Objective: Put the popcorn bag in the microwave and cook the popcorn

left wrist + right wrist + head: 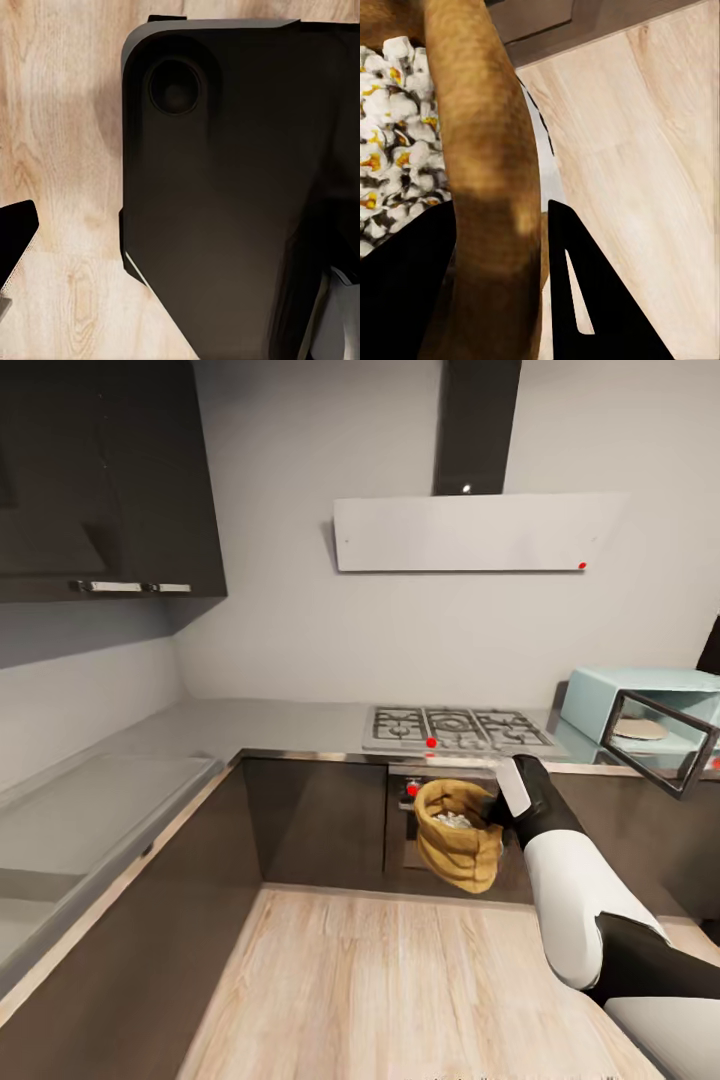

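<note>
Right now the right gripper (pixel 502 277) pinches the popcorn bag (pixel 458 848) by its rim, aloft before the hob; keep it level toward the open microwave (pixel 655 710), far right.

A home kitchen: a gas hob (pixel 455 728) under a range hood (pixel 470 532), dark cabinets (pixel 105 475), a grey L-shaped table (pixel 250 725), a mint microwave (pixel 650 720).

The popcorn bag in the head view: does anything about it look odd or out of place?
Yes. The popcorn bag hangs tilted in mid-air above the floor, in front of the cabinets, gripped at its rim by the right gripper. The popcorn inside already looks popped, white and yellow. The microwave door is open.
</note>
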